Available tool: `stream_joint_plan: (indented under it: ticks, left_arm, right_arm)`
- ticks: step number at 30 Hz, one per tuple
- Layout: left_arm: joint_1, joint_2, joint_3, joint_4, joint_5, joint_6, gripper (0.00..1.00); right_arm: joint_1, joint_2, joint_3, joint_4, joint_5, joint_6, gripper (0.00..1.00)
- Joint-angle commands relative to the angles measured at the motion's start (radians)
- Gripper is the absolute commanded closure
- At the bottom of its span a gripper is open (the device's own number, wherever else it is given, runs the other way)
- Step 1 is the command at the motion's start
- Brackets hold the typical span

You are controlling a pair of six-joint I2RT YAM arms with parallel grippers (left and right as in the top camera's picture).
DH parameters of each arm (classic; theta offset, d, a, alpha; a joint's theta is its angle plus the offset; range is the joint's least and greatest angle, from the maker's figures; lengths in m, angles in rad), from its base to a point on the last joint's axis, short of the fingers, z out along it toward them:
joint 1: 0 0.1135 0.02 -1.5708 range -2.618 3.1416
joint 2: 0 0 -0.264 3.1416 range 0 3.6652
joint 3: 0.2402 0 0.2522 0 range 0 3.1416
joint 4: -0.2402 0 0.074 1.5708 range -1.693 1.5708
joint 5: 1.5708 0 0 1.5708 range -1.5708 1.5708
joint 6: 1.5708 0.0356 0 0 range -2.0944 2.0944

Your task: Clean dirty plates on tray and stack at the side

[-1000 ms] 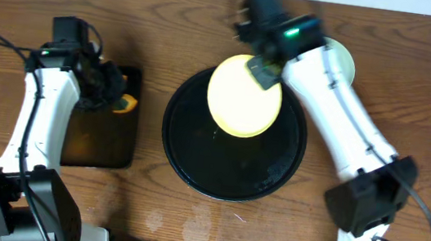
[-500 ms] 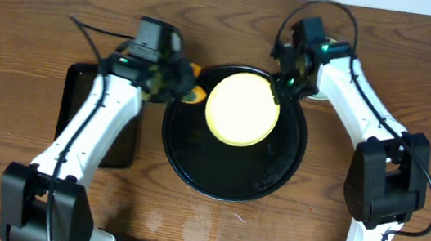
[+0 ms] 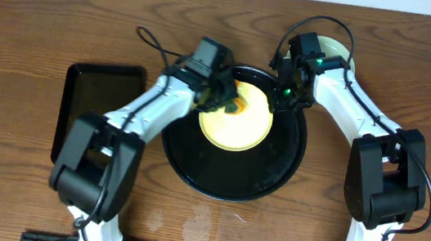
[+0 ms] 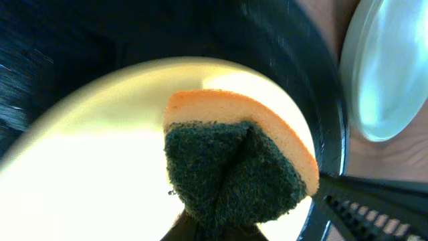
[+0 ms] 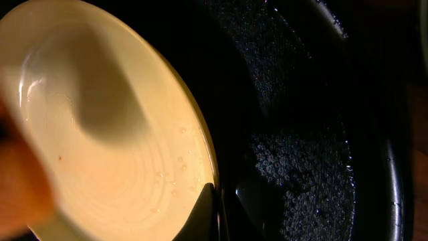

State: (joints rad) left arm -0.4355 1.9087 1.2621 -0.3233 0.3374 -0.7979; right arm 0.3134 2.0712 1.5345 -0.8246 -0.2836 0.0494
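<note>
Left gripper (image 3: 228, 104), clamped on a sponge (image 3: 236, 107), sits over the yellow plate (image 3: 247, 130) at 12 o'clock on the tray (image 3: 225, 179). Right gripper (image 3: 277, 103) pinches that plate's 3 o'clock rim. A mint plate (image 3: 343, 55) lies off the tray at 1 o'clock.

Left wrist: the sponge's green side faces the camera.

Right wrist: closed fingers grip the plate's edge at 4 o'clock.
</note>
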Motion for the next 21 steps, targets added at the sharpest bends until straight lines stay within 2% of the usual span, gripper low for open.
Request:
stream_joint_plan:
  ticks: [1,6,11,17,21]
  left_arm:
    - [-0.045,0.026,-0.005,0.008,-0.065,-0.054,0.93]
    - [-0.072,0.064,-0.005,-0.013,-0.101,-0.055,0.93]
    - [-0.068,0.072,-0.005,-0.161,-0.219,-0.16,0.92]
    - [-0.034,0.071,0.008,-0.237,-0.221,-0.162,0.93]
    - [-0.009,0.065,0.052,-0.357,-0.339,-0.162,0.93]
  right_arm:
    - [0.009,0.003,-0.005,0.002,-0.02,0.018,0.99]
    - [0.008,0.003,-0.005,0.002,-0.02,0.018,0.99]
    - [0.008,0.003,-0.005,-0.001,-0.02,0.017,0.99]
    - [0.008,0.003,-0.005,-0.01,-0.019,0.017,0.99]
    - [0.008,0.003,-0.005,-0.026,0.0,0.017,0.99]
